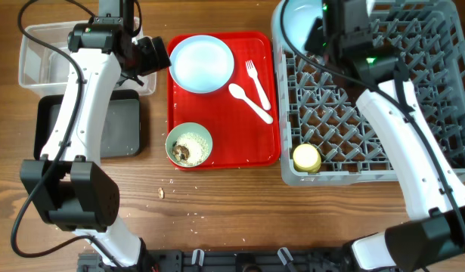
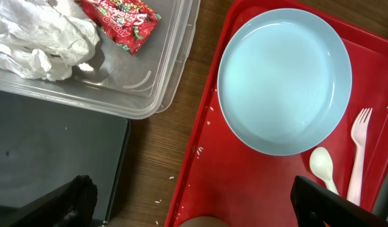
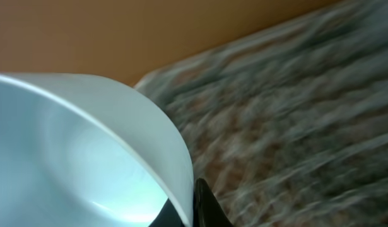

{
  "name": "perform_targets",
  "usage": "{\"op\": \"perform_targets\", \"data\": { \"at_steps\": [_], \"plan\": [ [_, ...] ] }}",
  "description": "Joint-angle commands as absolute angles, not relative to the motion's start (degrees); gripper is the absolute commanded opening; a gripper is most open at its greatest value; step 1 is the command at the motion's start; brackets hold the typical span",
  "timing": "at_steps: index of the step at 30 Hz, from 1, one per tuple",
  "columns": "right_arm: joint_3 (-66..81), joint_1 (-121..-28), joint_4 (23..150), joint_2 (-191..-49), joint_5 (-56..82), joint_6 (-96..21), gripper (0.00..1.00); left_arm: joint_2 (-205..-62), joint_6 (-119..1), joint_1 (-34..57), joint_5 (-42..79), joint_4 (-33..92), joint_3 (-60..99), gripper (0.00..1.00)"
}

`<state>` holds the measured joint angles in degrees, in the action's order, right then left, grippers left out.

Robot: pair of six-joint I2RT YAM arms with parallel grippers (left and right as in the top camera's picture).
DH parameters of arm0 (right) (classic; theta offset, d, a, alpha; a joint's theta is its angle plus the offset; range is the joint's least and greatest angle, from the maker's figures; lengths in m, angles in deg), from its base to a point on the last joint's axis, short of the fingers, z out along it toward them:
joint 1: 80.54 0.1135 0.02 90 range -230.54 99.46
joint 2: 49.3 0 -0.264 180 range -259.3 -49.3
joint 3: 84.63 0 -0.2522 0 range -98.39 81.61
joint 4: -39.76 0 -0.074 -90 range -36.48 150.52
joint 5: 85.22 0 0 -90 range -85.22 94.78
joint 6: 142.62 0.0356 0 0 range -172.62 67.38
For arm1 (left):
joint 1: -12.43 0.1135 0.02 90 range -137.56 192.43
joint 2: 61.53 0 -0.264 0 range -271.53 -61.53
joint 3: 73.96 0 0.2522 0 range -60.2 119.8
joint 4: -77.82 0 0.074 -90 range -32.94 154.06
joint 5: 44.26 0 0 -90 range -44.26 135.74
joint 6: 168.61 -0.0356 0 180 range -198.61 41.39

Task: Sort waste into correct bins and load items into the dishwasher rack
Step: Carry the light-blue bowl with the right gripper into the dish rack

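My right gripper (image 3: 192, 208) is shut on the rim of the light blue bowl (image 1: 299, 23), which also shows in the right wrist view (image 3: 86, 151), and holds it over the far left corner of the grey dishwasher rack (image 1: 383, 98). The yellow cup (image 1: 307, 157) sits in the rack's near left corner. My left gripper (image 2: 194, 211) is open and empty, over the left edge of the red tray. The clear tub (image 2: 162, 75) holds the red wrapper (image 2: 121, 19) and white tissue (image 2: 42, 38). The plate (image 2: 285, 79), fork (image 2: 358, 157) and spoon (image 2: 323, 167) lie on the tray. The green bowl (image 1: 189, 145) holds rice scraps.
The red serving tray (image 1: 255, 143) lies between the bins and the rack. The black tray (image 1: 119, 125) sits in front of the clear tub, partly under my left arm. Rice crumbs (image 1: 162, 193) lie on the wood in front of the red tray.
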<state>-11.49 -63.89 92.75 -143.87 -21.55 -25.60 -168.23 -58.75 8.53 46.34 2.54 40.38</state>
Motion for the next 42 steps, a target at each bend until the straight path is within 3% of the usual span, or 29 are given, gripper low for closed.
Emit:
{"op": "perform_targets", "data": {
  "at_steps": [1,7,12,20,29,34,36,42],
  "plan": [
    [-11.01,-63.85,84.96,-151.52,-46.01,-39.35,0.04,-168.14,-58.82,8.42,47.11,2.5,40.97,1.0],
    [-11.01,-63.85,66.5,-162.38,-56.43,-59.39,0.04,-168.14,-58.82,8.42,47.11,2.5,40.97,1.0],
    [-11.01,-63.85,55.65,-168.67,-60.41,-69.18,0.04,-168.14,-58.82,8.42,47.11,2.5,40.97,1.0],
    [-10.94,-63.54,54.95,-172.87,-56.28,-69.12,0.04,-168.14,-58.82,8.42,47.11,2.5,40.97,1.0],
    [-10.9,-60.68,63.33,-172.87,-46.57,-68.94,0.05,-168.14,-58.82,8.42,47.11,2.5,40.97,1.0],
    [-10.9,-60.07,66.17,-172.87,-46.86,-68.7,0.33,-168.14,-58.82,8.42,47.11,2.5,40.97,1.0],
    [-10.92,-59.83,67.19,-172.83,-46.92,-67.17,0.49,-168.14,-58.82,8.42,47.11,2.52,40.97,1.0],
    [-10.97,-57.58,70.47,-170.53,-46.25,-64.59,0.61,-168.14,-58.82,8.42,47.11,2.5,40.97,1.0]
  ]
}}
